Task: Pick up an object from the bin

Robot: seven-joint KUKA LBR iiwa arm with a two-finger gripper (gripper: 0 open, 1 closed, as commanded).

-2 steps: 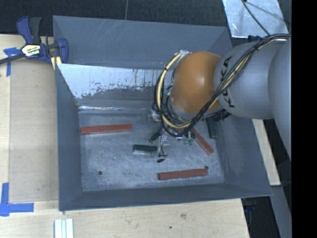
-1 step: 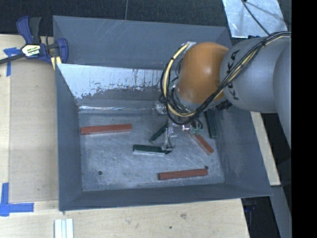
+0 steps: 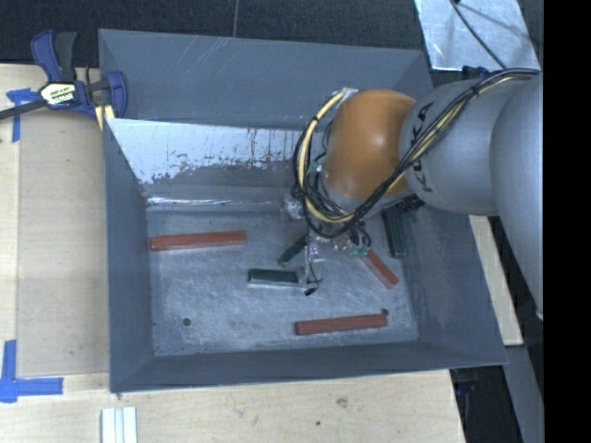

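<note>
While the jaws hang at the dark green bar (image 3: 274, 278) lying mid-floor in the bin (image 3: 129, 247), their state cannot be told. Grasping appears in hand; next, confirm grip, then lift straight.

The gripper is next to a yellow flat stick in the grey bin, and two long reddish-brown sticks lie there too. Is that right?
Not quite. The camera view shows that the flat stick next to the gripper is dark green, not yellow. The two long reddish-brown sticks do lie in the grey metal bin.
</note>
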